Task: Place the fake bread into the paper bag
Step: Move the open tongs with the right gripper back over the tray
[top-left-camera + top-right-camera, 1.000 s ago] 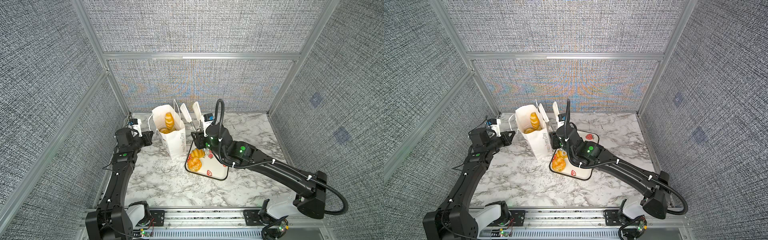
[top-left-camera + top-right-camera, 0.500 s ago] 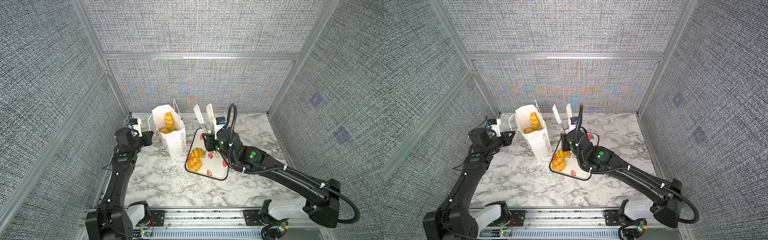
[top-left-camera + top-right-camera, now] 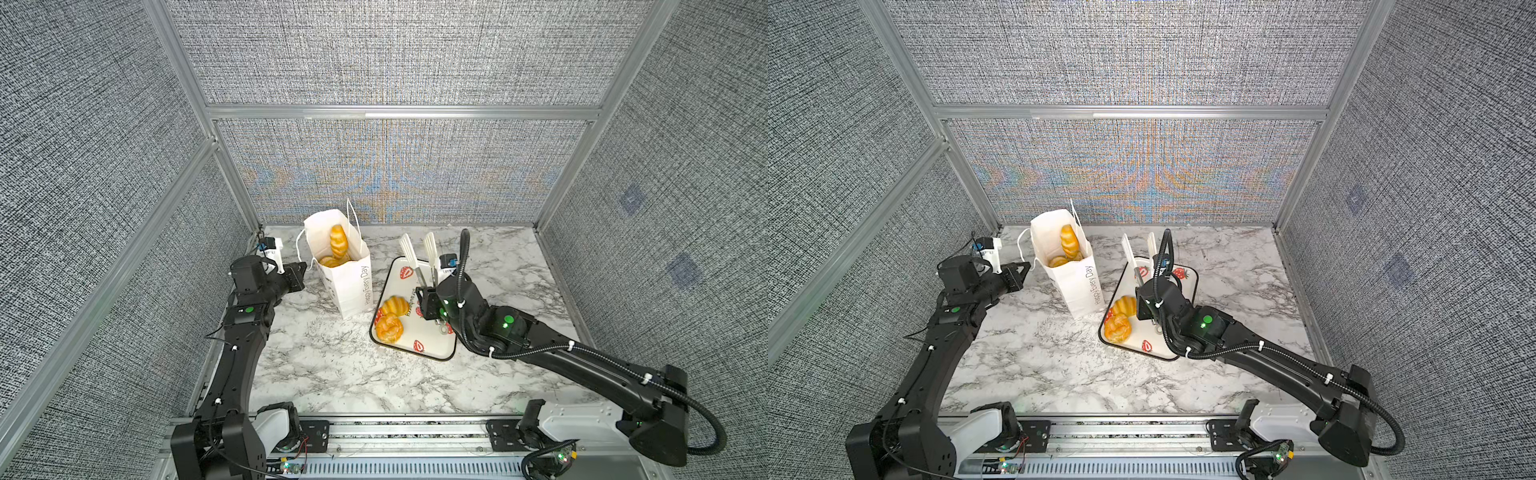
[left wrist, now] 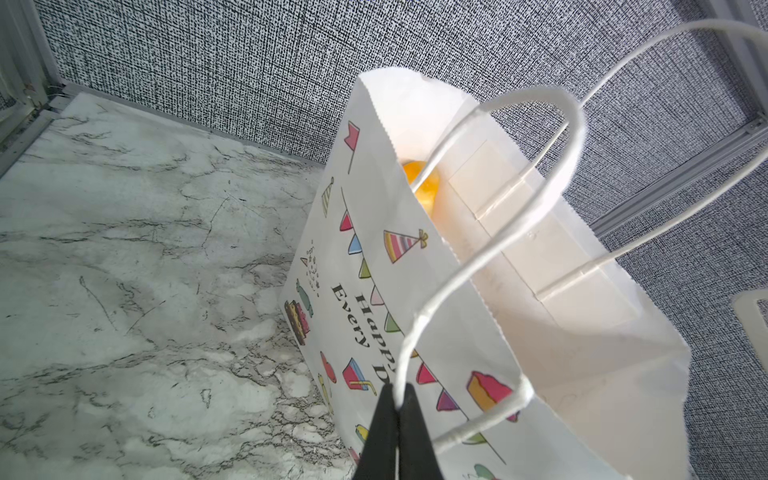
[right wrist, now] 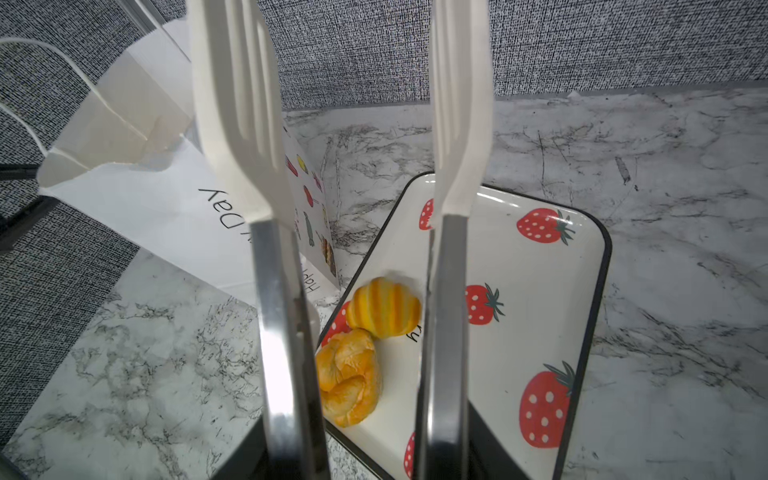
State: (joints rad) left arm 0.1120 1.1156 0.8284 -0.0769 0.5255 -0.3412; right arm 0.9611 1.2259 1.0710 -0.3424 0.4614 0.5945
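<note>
White bag (image 3: 347, 282) stands upright on the marble table (image 3: 324, 374) in both top views. Its mouth is open and bread (image 3: 338, 243) is inside: 1 long loaf leaning on the far wall, with more pieces below it. Just beside the bag lies a strawberry tray (image 3: 434, 347). On it, 2 more pieces, a croissant (image 3: 395, 306) and a roll (image 3: 389, 328), touch each other at the left edge, near the bag. The left gripper (image 3: 302, 268) sits at the bag's left side. The right gripper (image 3: 428, 302) hovers over the tray, clamped on the metal arms of tongs (image 3: 420, 255). The tongs' white tips point up and away, apart and empty.

Left wrist: the black fingers (image 4: 380, 436) are pinched tight on the cord handle (image 4: 575, 137), with only the cord between them. A bit of orange bread (image 4: 428, 199) shows inside the bag (image 4: 374, 257).

Right wrist: the tongs (image 5: 278, 332) frame the croissant (image 5: 384, 307) and roll (image 5: 351, 378) on the tray (image 5: 540, 291), with nothing between the tips. The bag (image 5: 166, 199) stands just beside the tray's left edge.
</note>
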